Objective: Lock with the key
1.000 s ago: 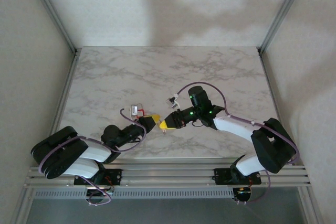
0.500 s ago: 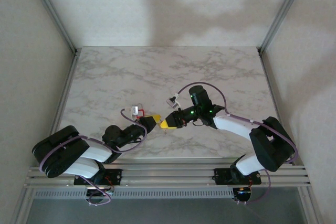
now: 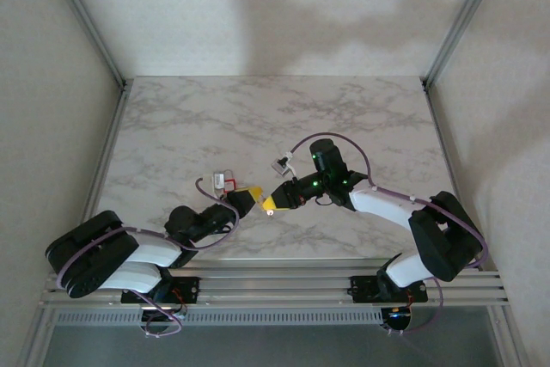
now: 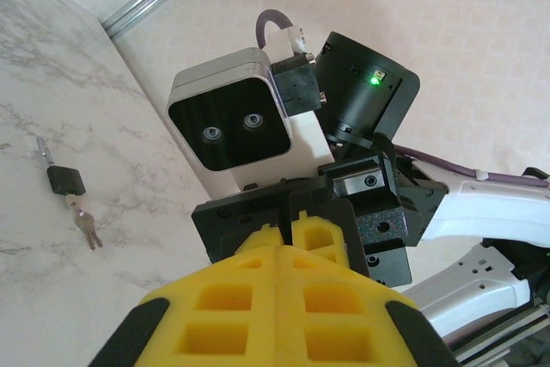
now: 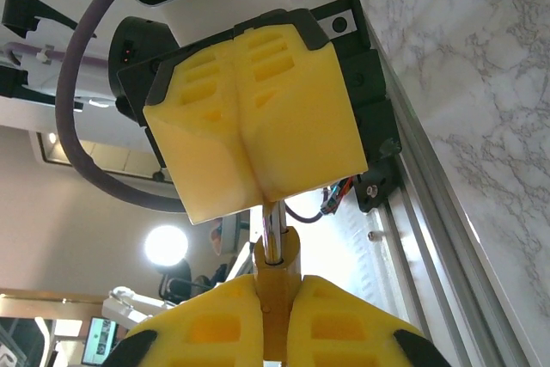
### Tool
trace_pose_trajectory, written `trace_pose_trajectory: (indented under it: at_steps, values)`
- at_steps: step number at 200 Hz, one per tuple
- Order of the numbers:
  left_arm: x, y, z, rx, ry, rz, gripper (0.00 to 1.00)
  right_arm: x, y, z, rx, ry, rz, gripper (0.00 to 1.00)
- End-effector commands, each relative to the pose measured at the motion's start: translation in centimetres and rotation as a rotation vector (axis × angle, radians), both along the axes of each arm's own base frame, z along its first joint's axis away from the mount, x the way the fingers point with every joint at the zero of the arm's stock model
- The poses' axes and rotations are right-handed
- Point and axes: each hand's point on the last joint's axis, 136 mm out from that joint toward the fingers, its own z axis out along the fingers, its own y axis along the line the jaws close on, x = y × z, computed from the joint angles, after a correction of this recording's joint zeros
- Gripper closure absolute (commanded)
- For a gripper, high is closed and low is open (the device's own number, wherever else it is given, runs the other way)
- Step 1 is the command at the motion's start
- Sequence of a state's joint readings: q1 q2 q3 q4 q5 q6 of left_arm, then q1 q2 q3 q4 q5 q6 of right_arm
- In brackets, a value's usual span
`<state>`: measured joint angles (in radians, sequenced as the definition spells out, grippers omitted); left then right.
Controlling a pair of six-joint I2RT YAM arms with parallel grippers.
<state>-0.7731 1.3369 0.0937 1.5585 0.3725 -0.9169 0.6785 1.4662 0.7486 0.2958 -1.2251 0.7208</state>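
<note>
Right gripper (image 5: 275,337) pinches the brass padlock (image 5: 277,274); left gripper (image 5: 244,122), directly ahead, clamps its shackle, the key lying on the table; turning remains.

Both arms reach inward; left hand (image 3: 252,196) and right hand (image 3: 271,204) clamped tight, tips facing, close together.

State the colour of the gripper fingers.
Yellow fingers, clearest in the right wrist view.
</note>
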Motion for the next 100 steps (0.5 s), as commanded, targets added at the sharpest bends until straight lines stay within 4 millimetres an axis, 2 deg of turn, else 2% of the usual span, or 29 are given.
trace_pose_trajectory:
  at_steps: [1, 22, 35, 77, 100]
  values:
    - [-4.9, -1.8, 3.2, -0.068, -0.108, -0.224, 1.0, 4.3, 0.8, 0.9, -0.001, -0.127, -0.175, 0.95]
    - [-3.9, -1.3, 3.1, -0.072, -0.073, -0.164, 1.0, 4.0, 0.6, 0.7, -0.009, -0.138, -0.169, 0.8]
    - [-3.1, -1.0, 2.9, -0.072, -0.045, -0.117, 1.0, 3.8, 0.7, 0.7, -0.013, -0.141, -0.165, 0.74]
    - [-0.6, 0.0, 2.2, -0.053, 0.039, 0.019, 1.0, 3.7, 0.8, 0.2, -0.028, -0.138, -0.161, 0.67]
    - [0.4, 0.5, 1.6, -0.037, 0.07, 0.068, 1.0, 3.5, 0.7, 0.4, -0.024, -0.148, -0.16, 0.68]
